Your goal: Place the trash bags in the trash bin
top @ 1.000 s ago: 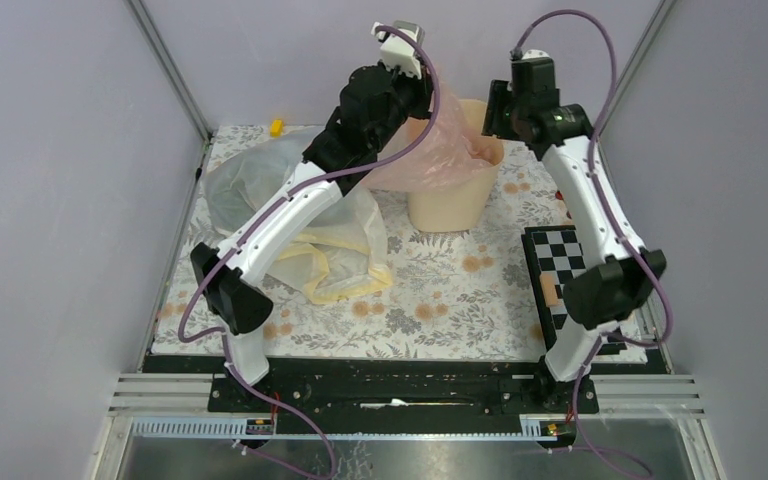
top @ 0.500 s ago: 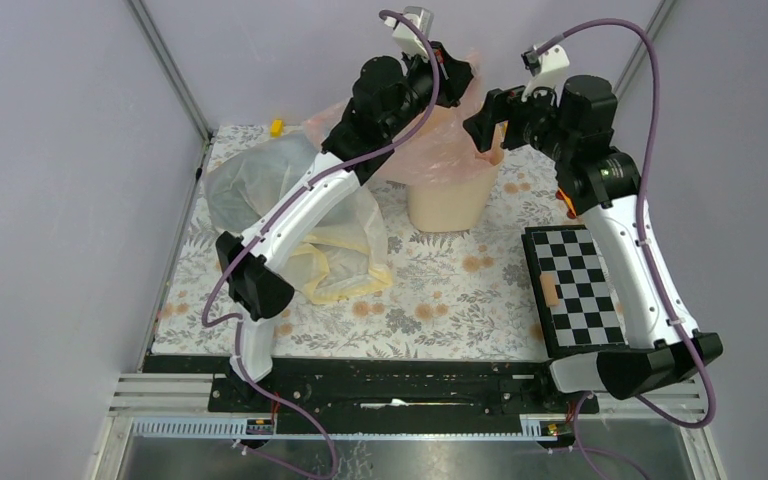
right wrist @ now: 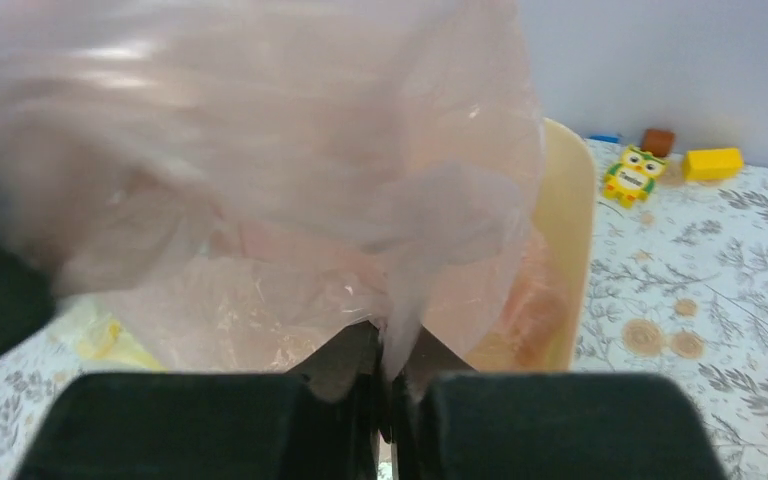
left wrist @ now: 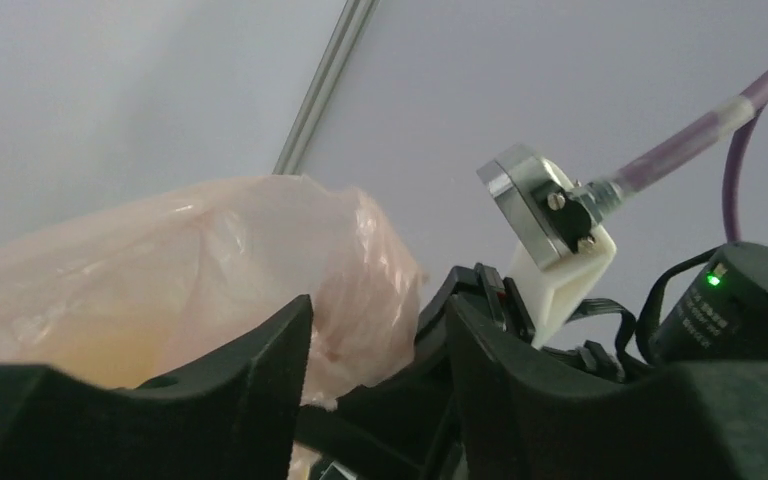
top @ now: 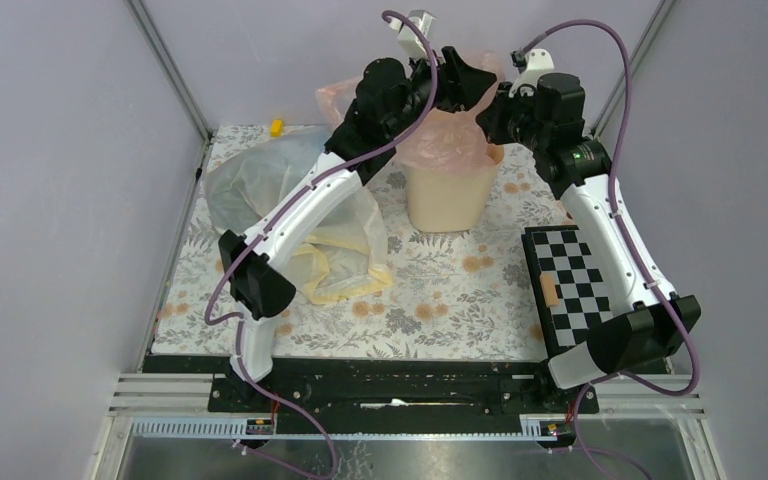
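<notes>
The pale pink trash bag hangs over the mouth of the cream trash bin at the back of the table. My right gripper is shut on a pinched fold of this pink bag, just above the bin's rim. My left gripper is open just left of it. Its fingers stand apart, with the pink bag beyond them and the right gripper's black body in the gap. A bluish-clear bag and a pale yellow bag lie on the table's left side under the left arm.
A checkerboard lies at the right, under the right arm. A small yellow block sits at the back left. An owl figure, a yellow block and a brown block sit by the back wall beyond the bin.
My left gripper has opened and let go of the pink bag. The right gripper, already half open beside it, rose a little, then shut on the bag's edge.
</notes>
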`<action>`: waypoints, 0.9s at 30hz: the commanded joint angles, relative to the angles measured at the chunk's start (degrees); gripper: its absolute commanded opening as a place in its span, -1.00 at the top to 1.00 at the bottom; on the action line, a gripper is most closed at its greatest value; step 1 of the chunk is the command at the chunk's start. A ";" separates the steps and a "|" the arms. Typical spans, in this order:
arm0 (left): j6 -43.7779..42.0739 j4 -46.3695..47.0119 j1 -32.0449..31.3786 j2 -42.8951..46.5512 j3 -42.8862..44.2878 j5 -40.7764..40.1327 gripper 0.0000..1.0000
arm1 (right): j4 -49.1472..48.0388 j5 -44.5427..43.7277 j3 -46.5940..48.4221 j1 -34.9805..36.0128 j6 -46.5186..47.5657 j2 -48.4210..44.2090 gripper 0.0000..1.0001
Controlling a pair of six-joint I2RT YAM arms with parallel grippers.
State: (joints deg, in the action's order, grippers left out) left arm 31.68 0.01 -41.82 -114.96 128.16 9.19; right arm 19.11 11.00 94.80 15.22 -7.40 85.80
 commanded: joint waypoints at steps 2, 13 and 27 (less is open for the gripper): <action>-3.10 -3.51 0.19 11.00 -3.23 -0.62 -0.47 | 0.90 -8.32 1.17 -1.73 -2.81 -0.46 0.91; -10.16 -24.67 5.71 24.58 -10.69 -17.01 -0.97 | 1.89 -5.05 -1.40 -2.75 -2.54 -1.72 0.82; -5.63 -16.06 25.04 23.32 -23.58 0.80 -0.97 | 3.61 1.64 -0.74 -2.81 -2.88 -1.93 0.77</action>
State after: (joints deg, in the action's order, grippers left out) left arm 25.30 -19.86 -18.24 -91.46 105.69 5.08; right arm 21.63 10.39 93.12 12.69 -10.17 85.78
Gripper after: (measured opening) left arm 0.987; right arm 0.114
